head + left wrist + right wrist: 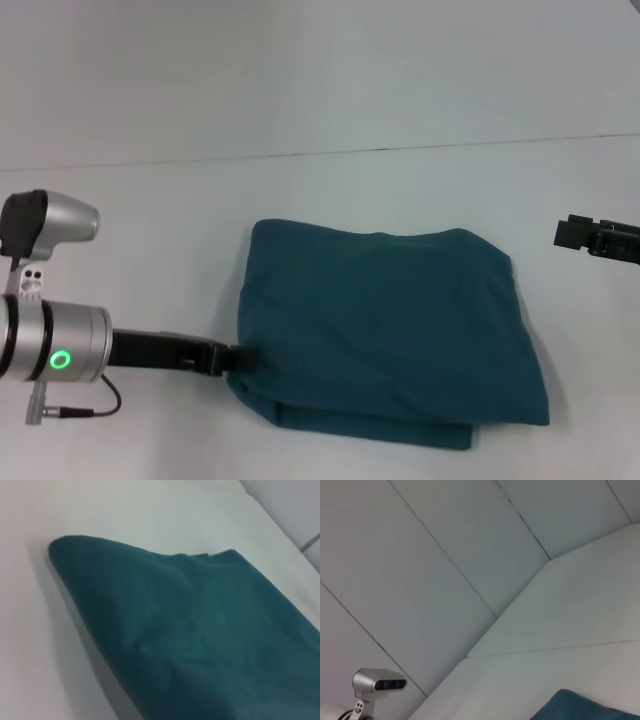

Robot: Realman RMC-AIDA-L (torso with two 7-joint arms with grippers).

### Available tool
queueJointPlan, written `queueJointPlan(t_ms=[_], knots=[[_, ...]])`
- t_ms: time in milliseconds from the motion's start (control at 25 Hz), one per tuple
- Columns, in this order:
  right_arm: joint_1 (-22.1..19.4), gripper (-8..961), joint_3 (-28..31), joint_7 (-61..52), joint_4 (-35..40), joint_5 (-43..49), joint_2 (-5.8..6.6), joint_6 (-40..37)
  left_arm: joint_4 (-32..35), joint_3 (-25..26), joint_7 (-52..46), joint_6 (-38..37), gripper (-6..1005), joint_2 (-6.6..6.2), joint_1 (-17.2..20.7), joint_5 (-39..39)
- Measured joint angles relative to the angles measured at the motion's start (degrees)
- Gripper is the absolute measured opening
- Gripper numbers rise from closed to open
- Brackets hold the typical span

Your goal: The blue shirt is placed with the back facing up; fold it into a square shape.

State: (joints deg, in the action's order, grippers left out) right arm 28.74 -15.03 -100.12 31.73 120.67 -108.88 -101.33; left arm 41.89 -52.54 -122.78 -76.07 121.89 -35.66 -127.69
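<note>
Nearest, the left gripper (232, 358) touches the near-left edge of the folded dark teal-blue fabric shirt (385, 320) on the white table (150, 220); its grip cannot be told. Withdrawing could drag layers apart. The right gripper (580, 234) hangs well apart.

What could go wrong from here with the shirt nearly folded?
The left gripper is at the left edge of the blue shirt; pulling away carelessly could drag the layers open. The near edge looks uneven, with a lower layer sticking out, so the square may end up lopsided. The right gripper hangs off to the right, unable to steady the fabric.
</note>
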Motion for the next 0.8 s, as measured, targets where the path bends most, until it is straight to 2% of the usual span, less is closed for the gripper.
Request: queueJointPlan(t_ms=[40,520,800], knots=[[0.0,927,0.0,0.0,0.0,0.0,0.00,0.1,0.0,0.1,0.0,0.4,57,-0.11,-0.2,0.0],[0.2,927,0.0,0.0,-0.1,0.0,-0.09,0.6,-0.4,1.2,-0.2,4.1,51,-1.50,-1.7,0.0],[0.5,927,-0.3,-0.1,-0.1,0.0,-0.09,0.9,-0.2,2.7,-1.5,4.3,52,-2.12,-0.9,0.0]])
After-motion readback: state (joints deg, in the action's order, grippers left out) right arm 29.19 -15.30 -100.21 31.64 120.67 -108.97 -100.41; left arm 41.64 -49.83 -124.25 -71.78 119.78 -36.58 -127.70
